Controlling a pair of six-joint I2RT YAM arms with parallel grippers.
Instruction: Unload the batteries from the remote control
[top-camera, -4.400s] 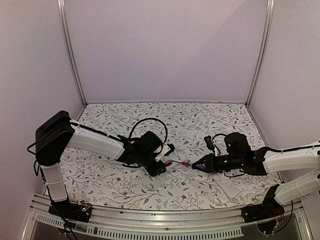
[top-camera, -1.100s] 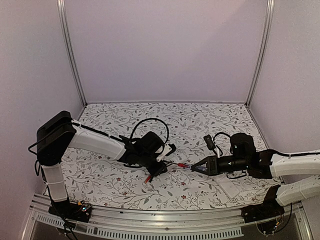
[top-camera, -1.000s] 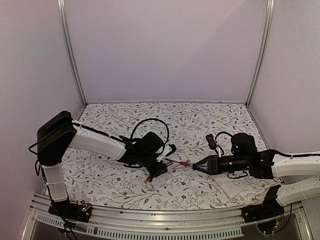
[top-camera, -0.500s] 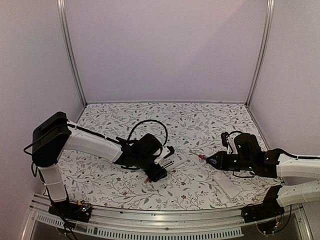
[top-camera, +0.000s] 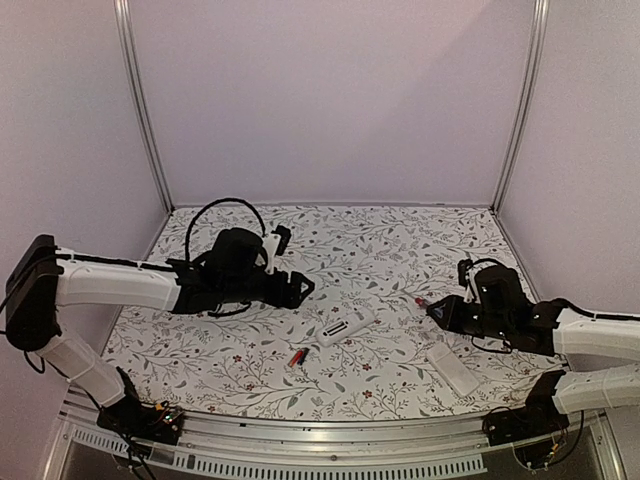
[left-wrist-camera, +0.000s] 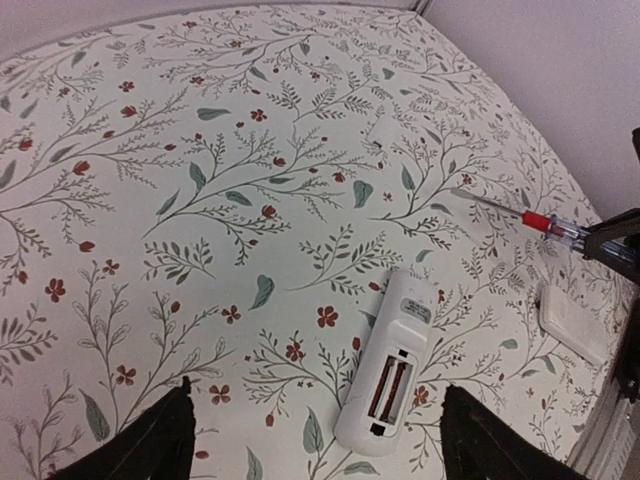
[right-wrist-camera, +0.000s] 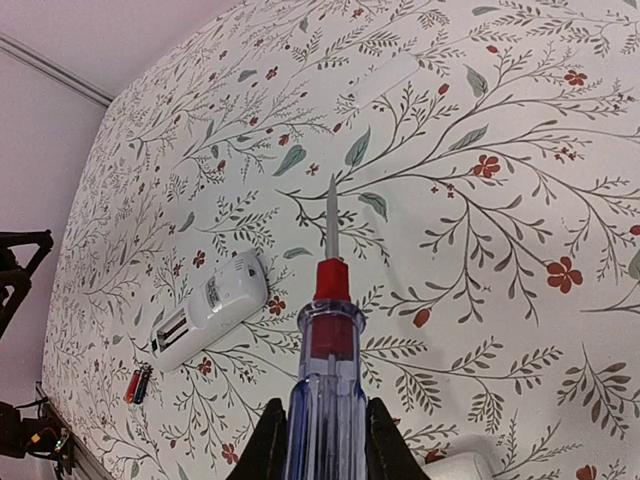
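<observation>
The remote control (top-camera: 345, 325) lies flat on the floral cloth with its recess up. It also shows in the left wrist view (left-wrist-camera: 390, 375) and the right wrist view (right-wrist-camera: 208, 310). The recess shows dark reddish strips; I cannot tell what they are. Two small batteries (top-camera: 297, 357) lie side by side near its end, also in the right wrist view (right-wrist-camera: 138, 384). My left gripper (top-camera: 295, 288) is open and empty, up and left of the remote (left-wrist-camera: 320, 450). My right gripper (top-camera: 440, 312) is shut on the screwdriver (right-wrist-camera: 328, 330), right of the remote.
A flat white plate (top-camera: 452, 368) lies near my right arm, also in the left wrist view (left-wrist-camera: 572, 322). The screwdriver tip (left-wrist-camera: 540, 222) points toward the table's middle. A thin pale strip (right-wrist-camera: 385, 78) lies farther off. Walls close in the back and both sides.
My left gripper let go of the remote and pulled back left and up. The remote now lies on the cloth. My right gripper drew back right with the screwdriver.
</observation>
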